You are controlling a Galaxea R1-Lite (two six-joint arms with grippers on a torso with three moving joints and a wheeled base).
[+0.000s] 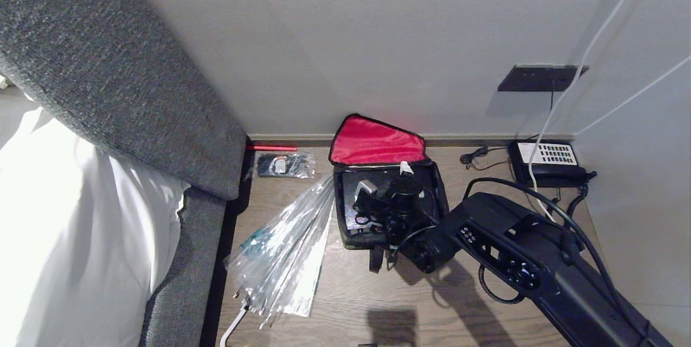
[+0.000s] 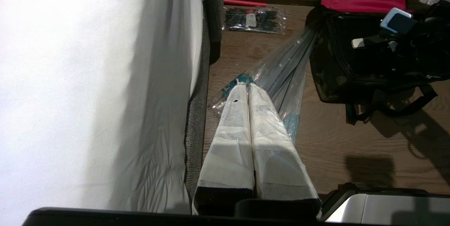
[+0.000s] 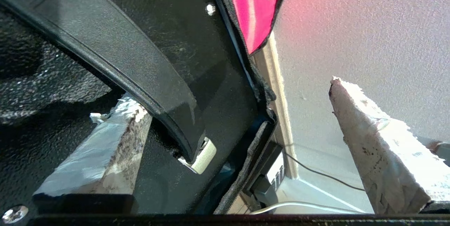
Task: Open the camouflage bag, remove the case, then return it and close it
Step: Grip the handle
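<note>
Right tool (image 1: 386, 212) spread wide inside camouflage bag (image 1: 345, 228), over case (image 3: 218, 120).

Right arm (image 1: 518, 250): matte black boxy link, slotted cut-outs with small buttons/screws on its face, black cable looped along the top. Right pincer (image 3: 239, 120) fingers (image 3: 379, 148) wrapped in grubby, frayed white tape. Left pincer (image 2: 251, 113) fingers (image 2: 232, 141): cleaner white wrap, black bases. Silver screw head by the right fingers' mount.
</note>
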